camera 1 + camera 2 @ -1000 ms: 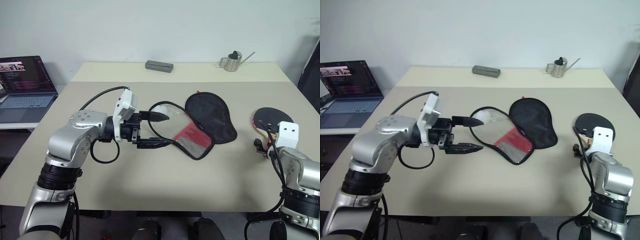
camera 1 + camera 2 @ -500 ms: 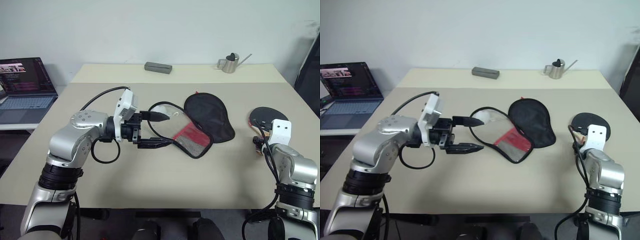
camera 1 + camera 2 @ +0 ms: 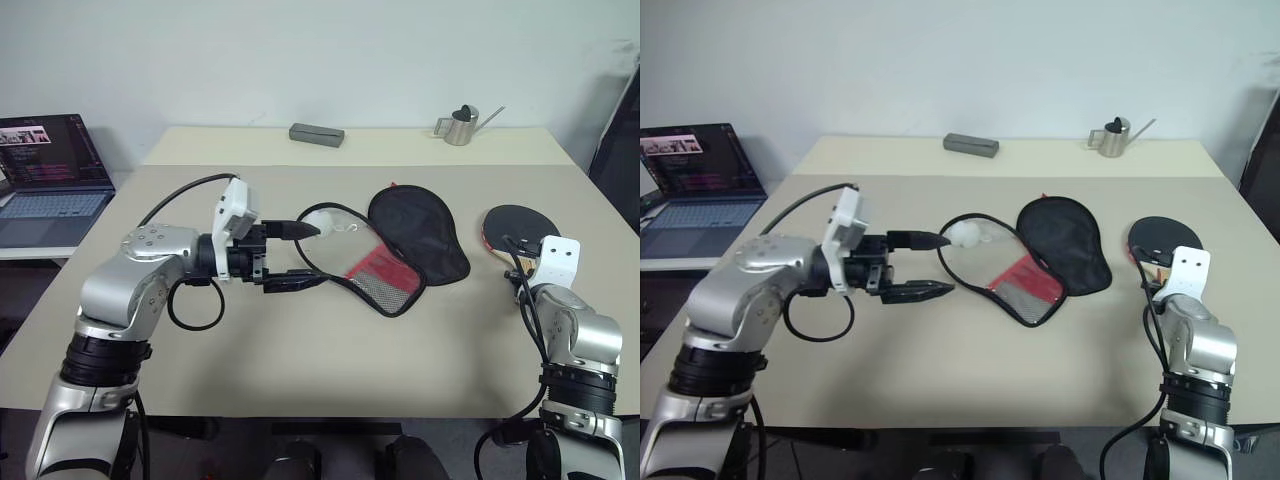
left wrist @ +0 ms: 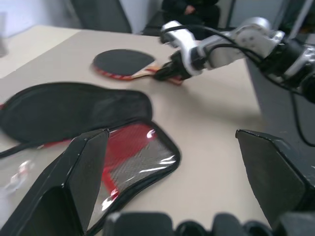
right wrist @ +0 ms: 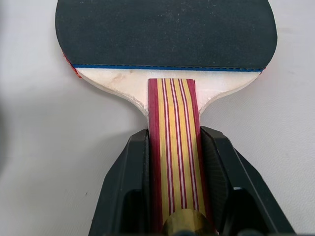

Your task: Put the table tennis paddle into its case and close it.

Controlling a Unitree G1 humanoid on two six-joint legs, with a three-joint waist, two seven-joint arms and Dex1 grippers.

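The right gripper (image 5: pixel 174 147) is seen closed on the striped red-and-tan handle of the table tennis paddle (image 5: pixel 162 34). One black finger is pressed against each long side of the handle, and the handle runs straight up between them. The round black rubber face is carried just beyond the fingertips, with a pale band of bare wood between the rubber and the handle. In the head views the right forearm is extended forward at the near right of the table (image 3: pixel 300 340), and the paddle's face is shown ahead of the white wrist block, close over the table surface; whether it is resting on the surface cannot be told.

The left arm is bent across the front of the robot, with its gripper (image 3: pixel 305 253) pointed sideways toward the right and roughly level. Its fingers (image 4: pixel 74 182) are spread wide and nothing is held between them. The case (image 3: pixel 415 235) is laid open on the table just past those fingertips: the clear-and-mesh half with the red panel is nearest them, the black fabric half is folded out beyond it. The white table tennis balls in the clear half are found beside the tip of the upper finger. The paddle is kept well apart from the case, on the far side of it from the left fingers.
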